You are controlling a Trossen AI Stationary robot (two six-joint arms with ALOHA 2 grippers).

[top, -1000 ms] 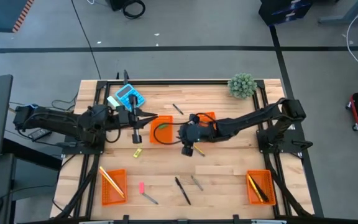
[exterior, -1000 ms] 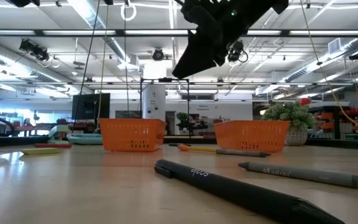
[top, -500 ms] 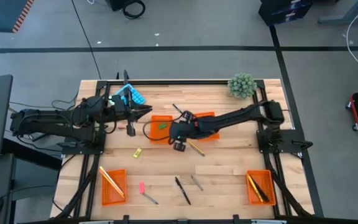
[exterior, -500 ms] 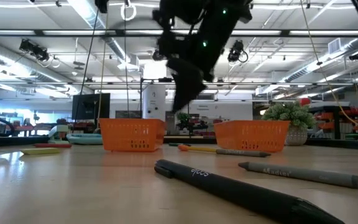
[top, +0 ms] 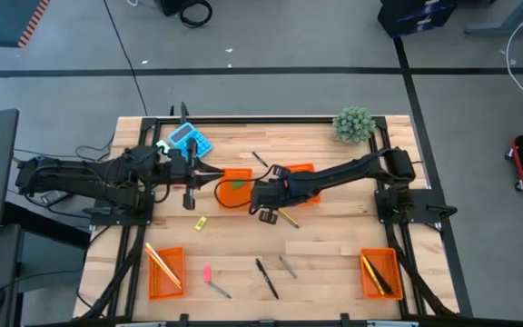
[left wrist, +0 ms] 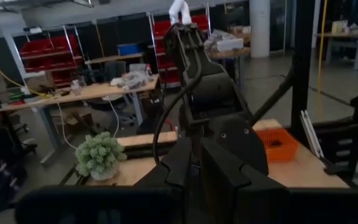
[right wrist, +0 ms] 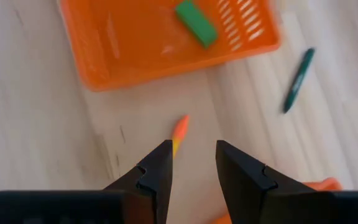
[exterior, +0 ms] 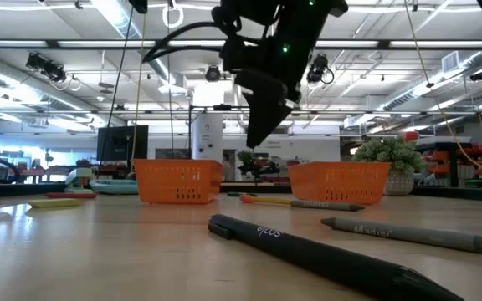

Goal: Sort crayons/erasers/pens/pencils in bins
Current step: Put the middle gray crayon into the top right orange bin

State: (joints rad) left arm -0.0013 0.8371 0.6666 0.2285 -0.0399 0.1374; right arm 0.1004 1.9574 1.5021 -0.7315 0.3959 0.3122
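Observation:
My right gripper hangs open over the table's middle, tipped steeply down; in the low view my right gripper is well above the wood. In its wrist view the fingers stand either side of bare wood, just short of an orange-tipped pencil. Beyond it stands an orange bin with a green eraser lying flat inside. My left gripper is shut and level left of that bin, holding nothing.
A second bin sits under my right arm; two more bins stand at the near corners with sticks inside. Loose pens, a yellow eraser and a pink eraser lie near. Blue calculator, plant.
My right gripper has gone toward the table's left edge and down, tipping more steeply toward the wood, and has stayed open.

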